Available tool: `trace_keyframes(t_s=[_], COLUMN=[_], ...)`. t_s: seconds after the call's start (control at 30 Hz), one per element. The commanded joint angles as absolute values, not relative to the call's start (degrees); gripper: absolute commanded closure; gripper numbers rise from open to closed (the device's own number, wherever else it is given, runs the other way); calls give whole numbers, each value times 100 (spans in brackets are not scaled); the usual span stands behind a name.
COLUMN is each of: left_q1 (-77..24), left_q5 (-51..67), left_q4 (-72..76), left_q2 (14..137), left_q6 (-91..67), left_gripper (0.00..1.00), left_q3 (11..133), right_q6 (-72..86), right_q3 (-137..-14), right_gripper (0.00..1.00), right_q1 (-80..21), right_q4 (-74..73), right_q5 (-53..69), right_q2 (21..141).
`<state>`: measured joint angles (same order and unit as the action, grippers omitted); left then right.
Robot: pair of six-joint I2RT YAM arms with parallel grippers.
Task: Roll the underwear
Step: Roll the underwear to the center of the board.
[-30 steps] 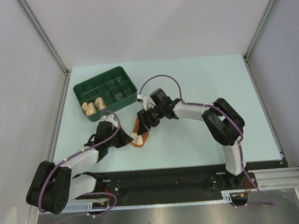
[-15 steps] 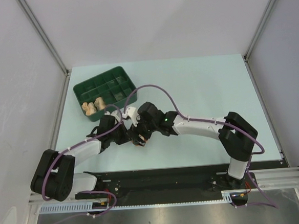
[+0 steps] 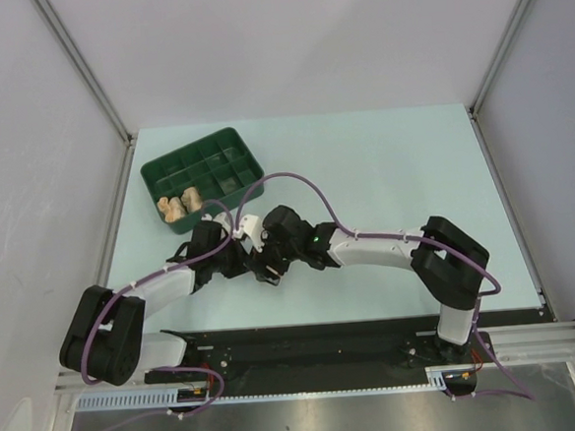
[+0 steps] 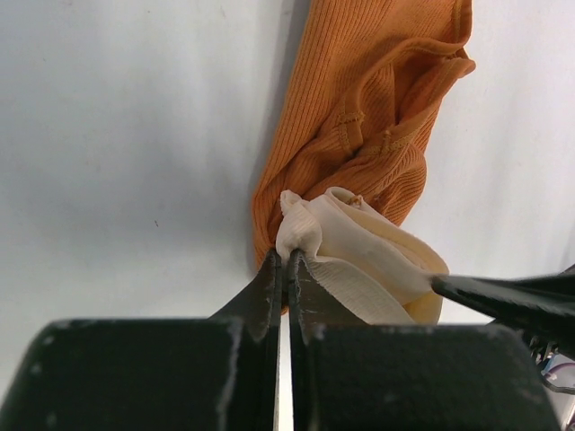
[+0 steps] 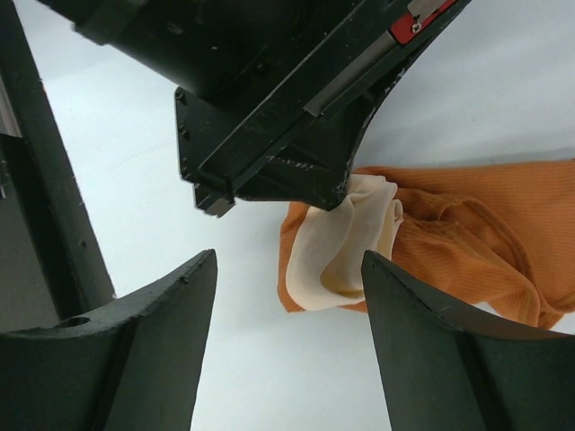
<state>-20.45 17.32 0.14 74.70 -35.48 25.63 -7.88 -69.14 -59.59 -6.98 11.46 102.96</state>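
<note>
Underwear (image 4: 359, 135) is mostly hidden from above; left hand (image 4: 286, 259) pinches its cream edge (image 4: 359, 256), right hand (image 5: 289, 260) hangs released.

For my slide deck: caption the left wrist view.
Shut left gripper pinches the rust-orange underwear by its cream edging.

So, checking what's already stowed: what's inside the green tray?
Two pale cloth rolls sit in the tray's near-left compartments. Anything beneath them is covered.

Left gripper (image 4: 286, 268) clamped tight; right gripper (image 5: 289, 265) spread wide beside it — wrists seemingly touching
</note>
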Motion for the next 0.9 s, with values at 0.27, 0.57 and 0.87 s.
trace_keyframes(t_s=[0.27,0.57,0.87], left_q1=[-2083,-2074,-1873], left_q5=[1960,1978,1846], left_q4=[-202,-307,-782], left_q2=[7445,6961,6549], left_q6=[-3419,-3568,-3709], left_gripper=[100,76,65], left_q3=[2698,2874,2997], right_q6=[-800,-694,-405], right_q3=[-6820,-6741,-6715], right_gripper=[32,28,27], right_q1=[-5608,-5783,-6012], right_q4=[-430,-791,-879], right_q5=[897,325,9], right_q2=[10933,11206,11504])
